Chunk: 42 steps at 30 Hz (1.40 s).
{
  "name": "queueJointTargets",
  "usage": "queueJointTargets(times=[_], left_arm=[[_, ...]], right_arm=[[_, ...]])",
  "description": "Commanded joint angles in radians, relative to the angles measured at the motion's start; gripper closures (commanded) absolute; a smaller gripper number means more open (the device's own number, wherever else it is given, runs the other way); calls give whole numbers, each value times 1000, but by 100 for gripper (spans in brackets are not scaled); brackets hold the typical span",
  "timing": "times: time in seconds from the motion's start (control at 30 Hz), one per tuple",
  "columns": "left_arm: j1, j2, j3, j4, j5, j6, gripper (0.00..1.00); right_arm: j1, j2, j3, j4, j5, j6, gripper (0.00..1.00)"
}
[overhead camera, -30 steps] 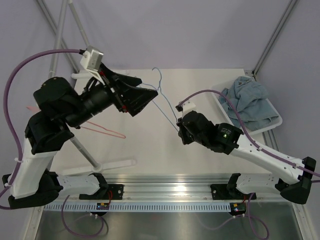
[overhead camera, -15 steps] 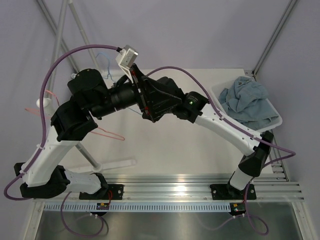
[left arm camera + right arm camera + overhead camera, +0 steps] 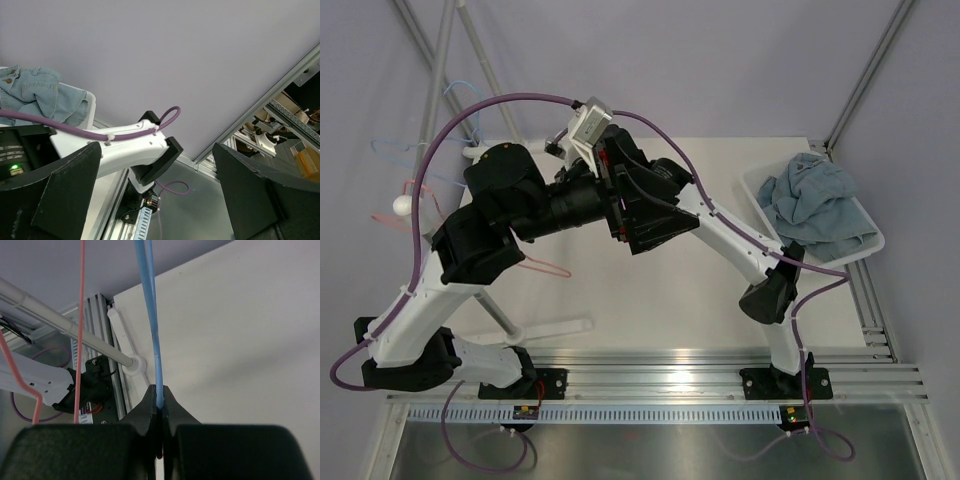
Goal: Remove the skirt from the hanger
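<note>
Pale blue denim skirt [image 3: 817, 205] lies crumpled in the white plastic tray [image 3: 850, 255], off the thin blue wire hanger [image 3: 152, 330] pinched by closed right fingers [image 3: 149, 410]; left fingers [image 3: 65, 200] gape empty. Next, probably hooking it over the grey rail [image 3: 65, 332]

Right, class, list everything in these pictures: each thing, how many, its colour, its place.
skirt: one, light blue denim, bunched in the tray.
tray: one, white, table's right edge.
blue hanger: one, light blue wire, pinched in the right tool.
pink hanger: at least one, pink wire, left side near the rack.
rack: one, white base, grey pole, table's front left.
table: one, white.
left tool: one, black, open, holding nothing.
right tool: one, black, shut on the blue hanger.
</note>
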Motion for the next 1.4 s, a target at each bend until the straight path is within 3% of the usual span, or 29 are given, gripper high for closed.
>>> queueJointTargets(times=[0.0,0.47,0.77,0.93,0.97,1.0,1.13,1.2,1.37], left_arm=[[-9,3,30,57,30,4,3],[-9,3,2,40,20,25,2],[-9,6,-4,38,19,24,2],[-9,0,-19,28,8,36,1],[-9,1,-19,25,0,38,1],[-9,1,-14,18,-1,42,1],[-9,1,-11,0,-16,45,1],[-9,0,-11,-6,-29,51,1],[-9,10,31,-47,-75,81,1]], right_arm=[[-2,64,143,-3,-103,-15,100],[36,199,343,-110,-159,-93,100],[65,222,335,-171,-119,-120,100],[65,175,219,-135,-67,-98,100],[67,140,188,-91,-39,-92,81],[67,121,132,-67,-24,-84,69],[65,40,27,22,62,-51,36],[64,-2,-19,57,143,-51,25],[42,-83,-114,141,289,58,13]])
